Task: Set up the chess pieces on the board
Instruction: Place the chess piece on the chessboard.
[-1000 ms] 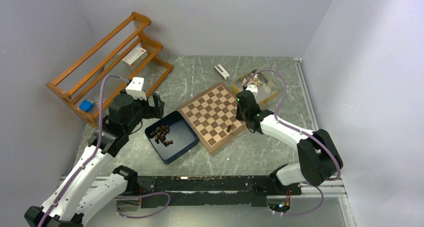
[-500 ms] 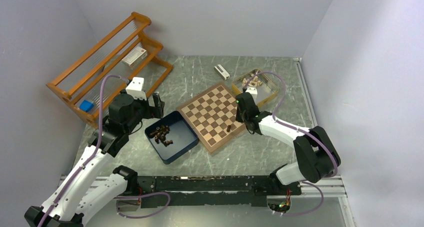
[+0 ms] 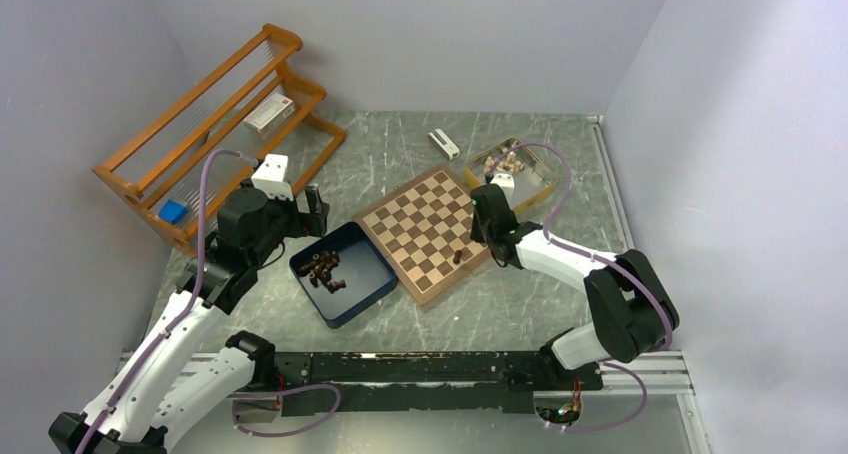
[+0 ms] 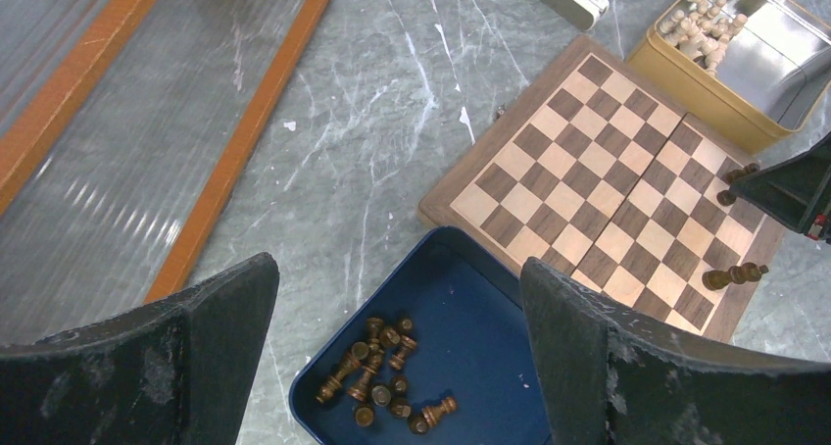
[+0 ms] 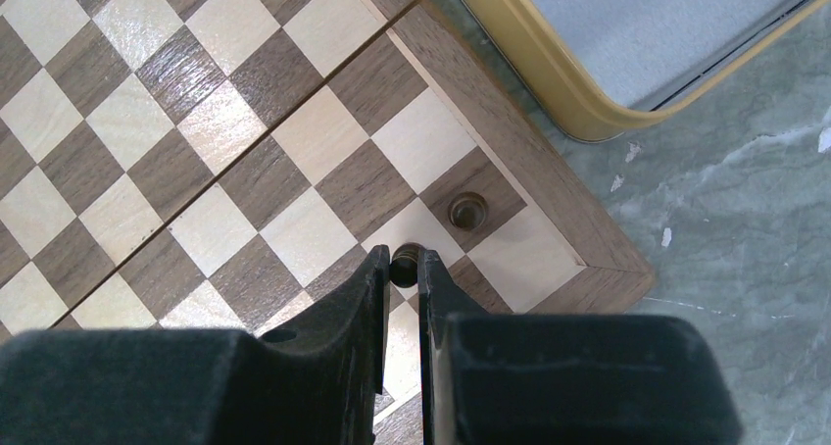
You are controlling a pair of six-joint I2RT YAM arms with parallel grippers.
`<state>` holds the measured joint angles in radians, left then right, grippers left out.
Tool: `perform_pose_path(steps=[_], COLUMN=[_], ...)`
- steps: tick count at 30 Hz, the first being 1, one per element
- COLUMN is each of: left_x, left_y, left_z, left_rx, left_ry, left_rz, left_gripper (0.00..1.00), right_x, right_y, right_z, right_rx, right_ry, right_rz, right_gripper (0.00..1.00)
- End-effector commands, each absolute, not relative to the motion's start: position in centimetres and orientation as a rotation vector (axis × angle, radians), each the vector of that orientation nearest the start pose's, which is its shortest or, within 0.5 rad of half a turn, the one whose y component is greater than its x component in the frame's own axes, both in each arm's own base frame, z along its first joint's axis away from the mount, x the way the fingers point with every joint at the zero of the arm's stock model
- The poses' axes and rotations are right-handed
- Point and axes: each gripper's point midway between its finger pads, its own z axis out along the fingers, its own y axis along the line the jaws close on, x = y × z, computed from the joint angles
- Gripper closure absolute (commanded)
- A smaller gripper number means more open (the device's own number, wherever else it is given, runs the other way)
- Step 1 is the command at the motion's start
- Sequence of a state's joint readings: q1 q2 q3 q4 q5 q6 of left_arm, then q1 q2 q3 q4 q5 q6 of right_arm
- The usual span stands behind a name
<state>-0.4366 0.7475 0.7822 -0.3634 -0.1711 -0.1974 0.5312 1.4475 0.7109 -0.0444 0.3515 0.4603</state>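
Observation:
My right gripper is shut on a dark brown chess piece held upright over the board near its corner. A second dark piece stands on a dark square one square further on. In the top view the right gripper is at the board's right edge, and another dark piece stands on the board. My left gripper is open and empty, above the dark blue box, which holds several dark pieces.
A gold tin with pale pieces stands just behind the board's right corner, close to my right wrist. A small white box lies behind the board. A wooden rack fills the back left.
My right gripper has come down slightly toward the board with the piece in it. The left arm has not moved.

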Motion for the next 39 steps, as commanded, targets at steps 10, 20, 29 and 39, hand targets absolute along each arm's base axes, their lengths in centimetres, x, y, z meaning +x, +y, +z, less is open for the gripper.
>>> perform_pose_path(steps=[10,20,29,39], left_x=[27.4,27.3,27.3,27.3], left_y=[-10.8,-10.6,-10.5,-10.5], left_z=[25.5,25.6,25.6,25.6], left_rx=[0.123,0.117,0.113,0.114], left_ry=[1.855,1.855,1.855,1.853], left_rz=[-0.295,-0.285,-0.281,-0.283], left_gripper=[0.03,0.02,0.03,0.02], right_x=[33.4,33.5,34.0,33.9], right_y=[13.9,14.5,14.6,14.4], right_z=[5.3,5.6,6.7,6.2], right_rx=[0.112,0.122,0.122,0.129], right_ry=[2.307,2.306,2.290,2.303], right_rz=[0.061,0.099,0.100,0.086], right_gripper=[0.81,0.75,0.74,0.75])
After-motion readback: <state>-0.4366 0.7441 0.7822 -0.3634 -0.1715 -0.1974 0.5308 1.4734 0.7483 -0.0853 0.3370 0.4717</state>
